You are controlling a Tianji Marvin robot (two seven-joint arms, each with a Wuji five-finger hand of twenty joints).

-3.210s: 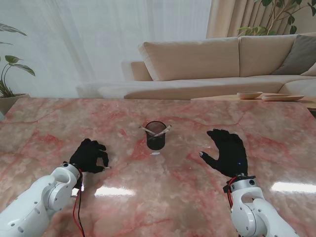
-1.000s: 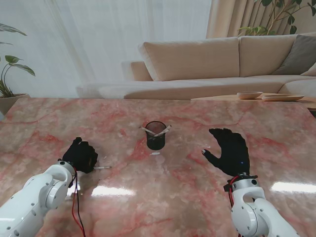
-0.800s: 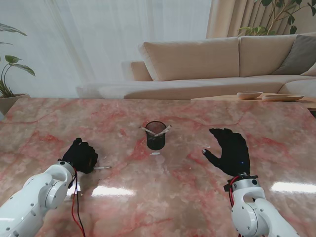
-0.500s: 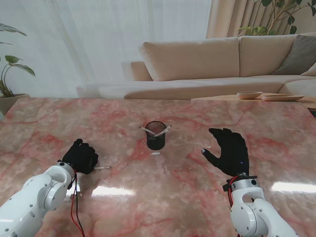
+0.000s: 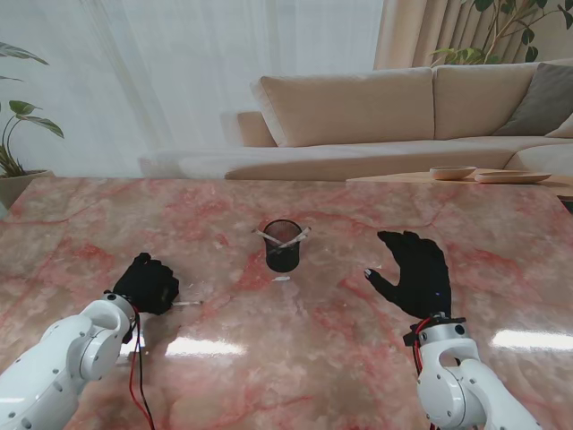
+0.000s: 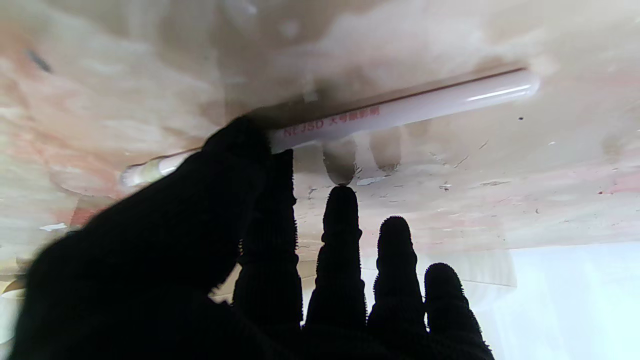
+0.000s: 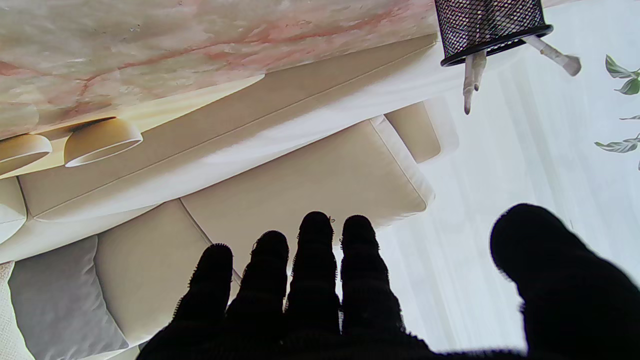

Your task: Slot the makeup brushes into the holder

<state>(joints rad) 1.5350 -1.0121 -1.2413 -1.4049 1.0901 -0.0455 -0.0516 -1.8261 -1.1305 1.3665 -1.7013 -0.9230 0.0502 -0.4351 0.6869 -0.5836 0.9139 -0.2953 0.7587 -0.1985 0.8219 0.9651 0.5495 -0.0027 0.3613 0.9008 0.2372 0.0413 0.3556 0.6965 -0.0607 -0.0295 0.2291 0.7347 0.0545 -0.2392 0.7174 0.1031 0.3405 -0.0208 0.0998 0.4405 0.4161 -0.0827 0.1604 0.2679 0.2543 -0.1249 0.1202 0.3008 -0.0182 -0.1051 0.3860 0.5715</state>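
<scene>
A black mesh holder [image 5: 282, 246] stands mid-table with two brushes [image 5: 300, 236] leaning out of it; the right wrist view also shows the holder [image 7: 487, 25]. A white-handled makeup brush [image 6: 410, 107] lies flat on the marble, and its handle end [image 5: 186, 304] pokes out to the right of my left hand [image 5: 148, 283]. That hand is curled down on the brush, with its fingers still part open over the handle. My right hand [image 5: 414, 274] hovers right of the holder, fingers spread and holding nothing.
The pink marble table [image 5: 313, 358] runs far to both sides. Beyond its far edge are a beige sofa [image 5: 358, 107] and a side table with bowls [image 5: 452, 172]. A plant [image 5: 18, 134] stands at the far left.
Since 3.2 s ago my left hand has kept its fingers about as open as before and drawn slightly left. In the last second it holds still. The right hand has barely drifted.
</scene>
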